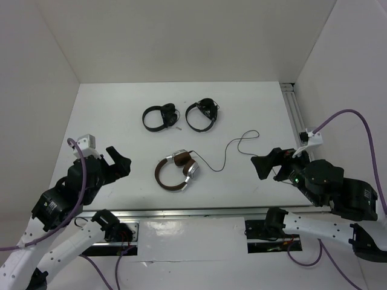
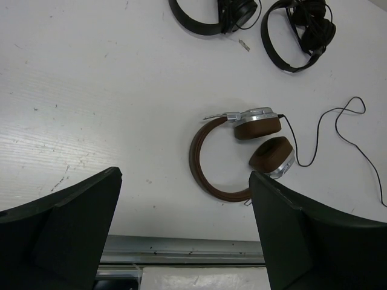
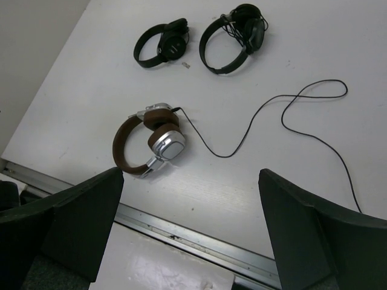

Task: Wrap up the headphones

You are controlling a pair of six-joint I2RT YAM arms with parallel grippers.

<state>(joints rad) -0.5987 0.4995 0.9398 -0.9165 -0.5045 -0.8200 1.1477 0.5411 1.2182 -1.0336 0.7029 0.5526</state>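
Left gripper [image 1: 119, 162] and right gripper [image 1: 261, 164]: both spread wide, holding nothing, over the white table [image 1: 115, 109]. The headphones [image 1: 162, 176] lie flat between them, near the front edge. Two black headphones [image 1: 158, 117] sit behind. The cable [image 1: 227, 151] trails right, loose.

so the headphones [image 1: 176, 171] sit on the tabletop [image 1: 115, 115] just below centre of the top view, cable [image 1: 233, 148] trailing off right. above them, one smaller headset [image 1: 159, 116] with a second headset [image 1: 202, 113] beside it. left pincer [image 1: 119, 161] at left, right pincer [image 1: 264, 165] at right
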